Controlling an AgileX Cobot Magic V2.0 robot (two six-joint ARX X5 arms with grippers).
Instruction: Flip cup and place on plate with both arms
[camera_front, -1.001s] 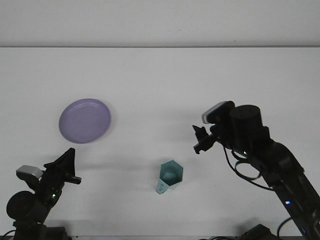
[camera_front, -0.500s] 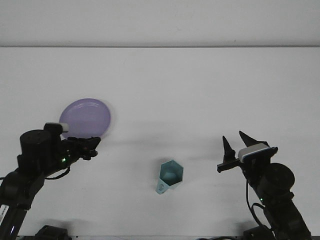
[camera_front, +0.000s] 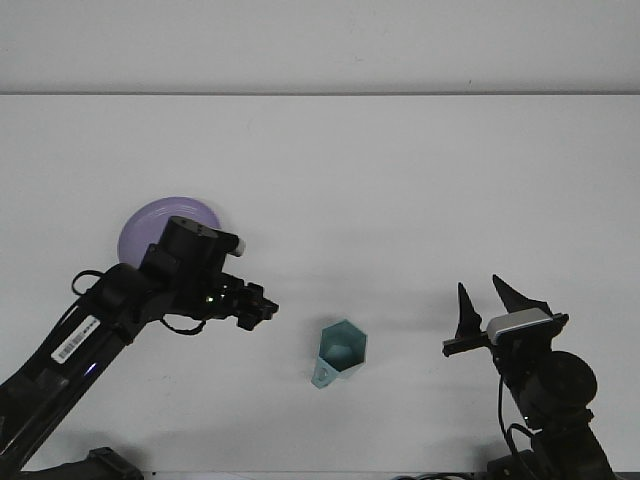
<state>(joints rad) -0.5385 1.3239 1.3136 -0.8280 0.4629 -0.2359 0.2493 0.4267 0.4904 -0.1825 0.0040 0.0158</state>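
A white desk (camera_front: 400, 170) is seen from the front view, with a pale wall behind its far edge. A teal cup (camera_front: 340, 353) with a faceted rim is found near the front of the desk, roughly in the middle between the two arms, standing with its opening turned upward and leaning slightly; it is touched by neither arm. A purple plate (camera_front: 150, 225) is set on the left part of the desk, well apart from the cup, and its nearer right portion is covered by the left arm. The left hand (camera_front: 255, 310) is held out to the right of the plate, just left of and above the cup, with a clear gap left to it; whether its fingers are spread or pressed together cannot be told, since they are seen as one dark mass. The right hand (camera_front: 483, 303) is raised at the lower right, well to the right of the cup, its two pointed fingers directed upward and spread apart, and nothing is held between them.
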